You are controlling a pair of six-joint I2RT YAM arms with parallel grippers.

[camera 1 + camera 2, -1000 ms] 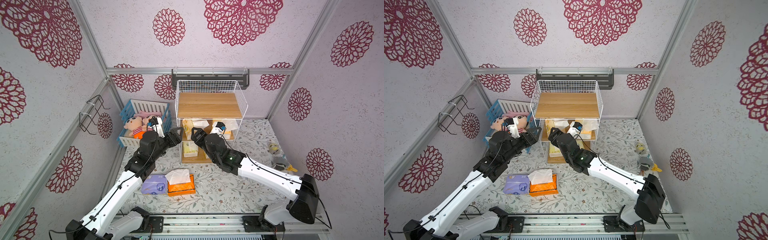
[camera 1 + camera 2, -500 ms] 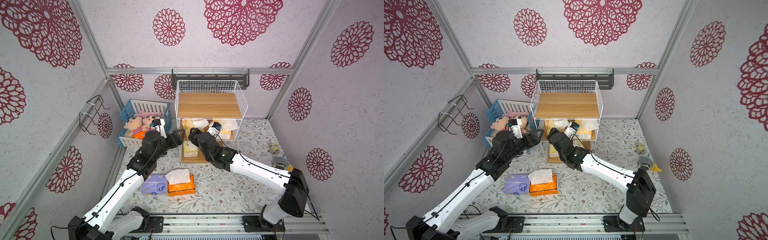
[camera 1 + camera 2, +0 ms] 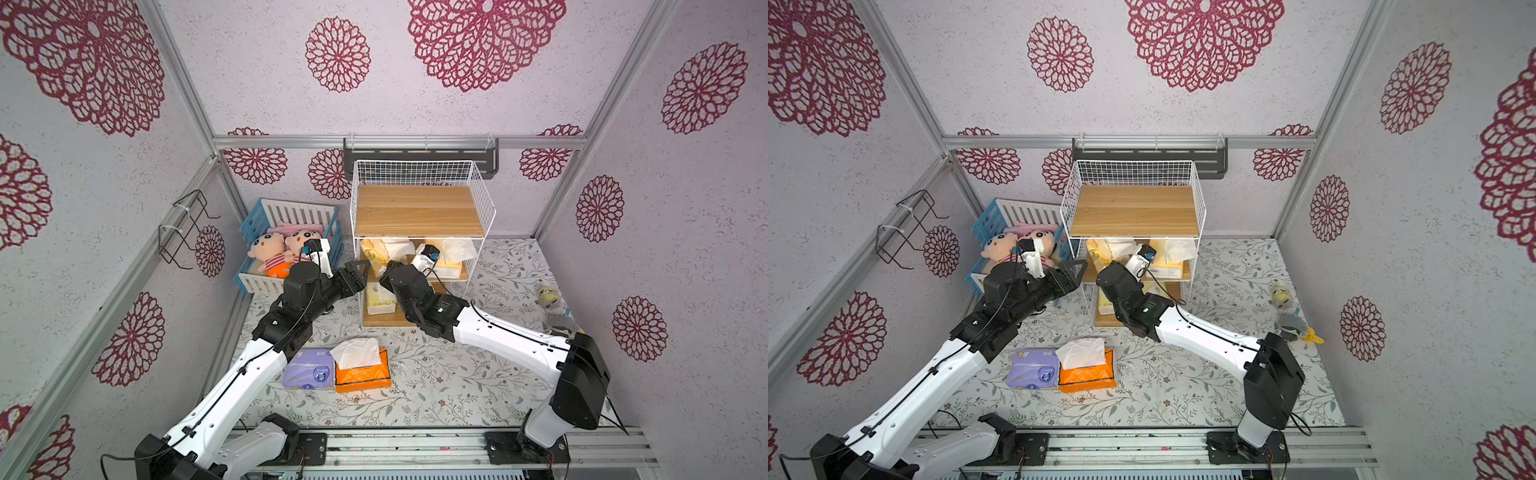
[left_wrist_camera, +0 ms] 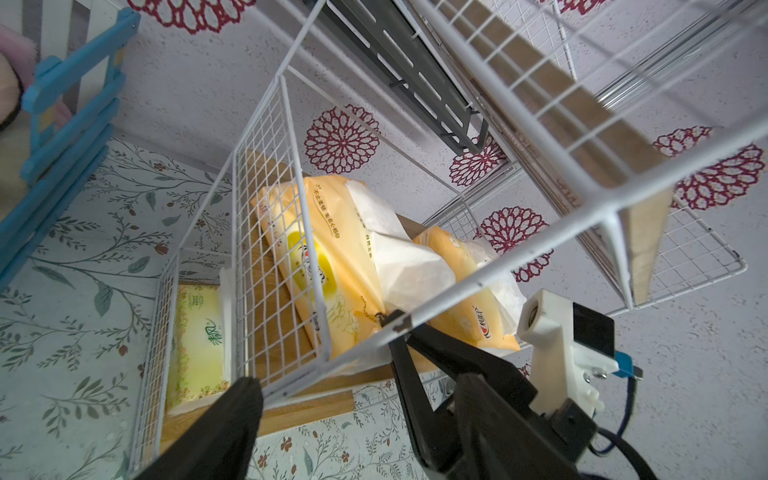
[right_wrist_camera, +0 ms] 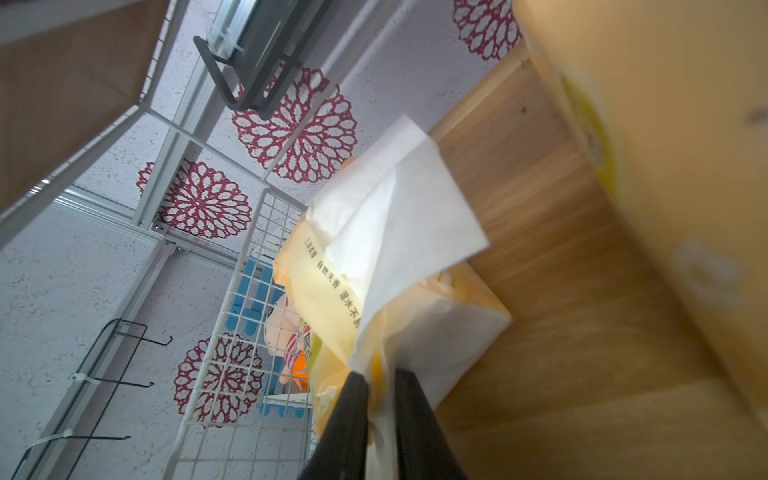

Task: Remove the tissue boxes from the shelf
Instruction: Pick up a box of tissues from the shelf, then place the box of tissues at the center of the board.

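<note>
The right fingers [image 5: 353, 411] are pinched shut on the near end of a yellow tissue pack [image 5: 328, 286] lying on the middle board of the shelf [image 3: 417, 210]. Holding that end probably lets the soft pack be dragged out through the open front. The left fingers [image 4: 224, 419] stand open and empty just outside the shelf's wire side, likely keeping clear. A second yellow pack [image 4: 469, 299] lies beside the gripped one, and a yellow-green pack [image 4: 199, 332] on the tier beneath. The orange pack [image 3: 365, 374] and lavender pack [image 3: 309, 370] already sit on the tabletop [image 3: 457, 374], much nearer the robot's base than both pairs of fingers.
</note>
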